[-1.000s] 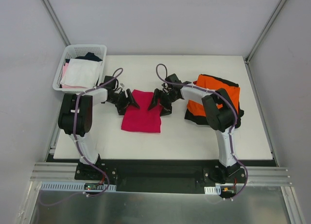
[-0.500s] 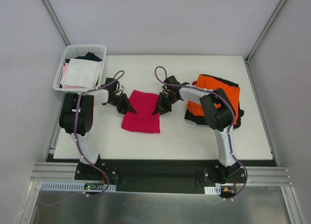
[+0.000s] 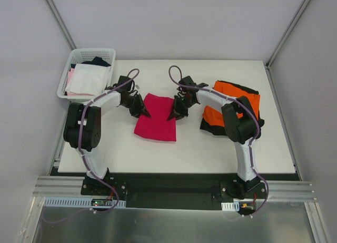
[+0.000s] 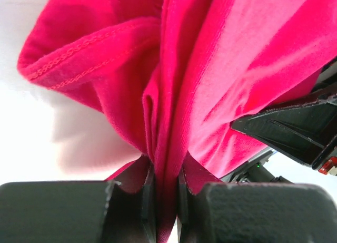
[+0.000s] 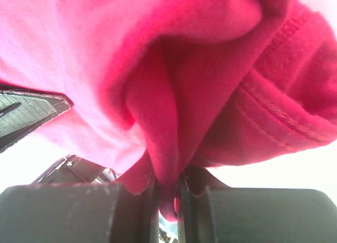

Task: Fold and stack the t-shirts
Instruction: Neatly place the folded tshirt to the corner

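Observation:
The folded crimson-magenta t-shirt lies at the middle of the white table. My left gripper is shut on its left edge, with a pinch of the cloth between the jaws. On the opposite side my right gripper is shut on the right edge, a fold of cloth squeezed between its jaws. The held edges are raised slightly off the table. An orange t-shirt rests folded on a black t-shirt at the right of the table.
A white mesh basket with white, pink and dark garments stands at the table's back left corner. Grey walls close in the table on three sides. Both arm bases sit at the near edge.
Both grippers went from open to shut on the crimson t-shirt's side edges. They then shifted slightly toward the back, and the shirt's held edges now sit slightly lifted.

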Motion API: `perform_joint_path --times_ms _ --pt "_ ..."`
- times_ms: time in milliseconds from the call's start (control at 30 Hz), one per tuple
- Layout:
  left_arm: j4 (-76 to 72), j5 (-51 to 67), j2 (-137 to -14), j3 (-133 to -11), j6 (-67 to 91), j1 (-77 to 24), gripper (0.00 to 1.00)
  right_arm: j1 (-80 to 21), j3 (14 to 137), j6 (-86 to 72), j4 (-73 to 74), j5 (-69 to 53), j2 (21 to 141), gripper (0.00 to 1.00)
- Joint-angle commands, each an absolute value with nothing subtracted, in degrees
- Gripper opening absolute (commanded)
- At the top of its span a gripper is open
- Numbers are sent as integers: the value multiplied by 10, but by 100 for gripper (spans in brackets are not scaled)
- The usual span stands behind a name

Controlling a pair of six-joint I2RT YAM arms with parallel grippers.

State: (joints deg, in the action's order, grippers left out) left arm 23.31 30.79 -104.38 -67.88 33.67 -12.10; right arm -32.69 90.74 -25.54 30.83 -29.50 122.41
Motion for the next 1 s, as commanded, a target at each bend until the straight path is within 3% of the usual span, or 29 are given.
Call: perform_joint_path --times_ms 0,633,967 --pt "265 294 -984 -717 345 -134 3 -309 947 -235 360 -283 1148 1" --pt "323 292 -954 -840 366 -206 6 -241 986 -201 463 -259 1040 1" --pt "332 298 -981 -889 367 -260 6 -186 943 -184 498 -243 964 1"
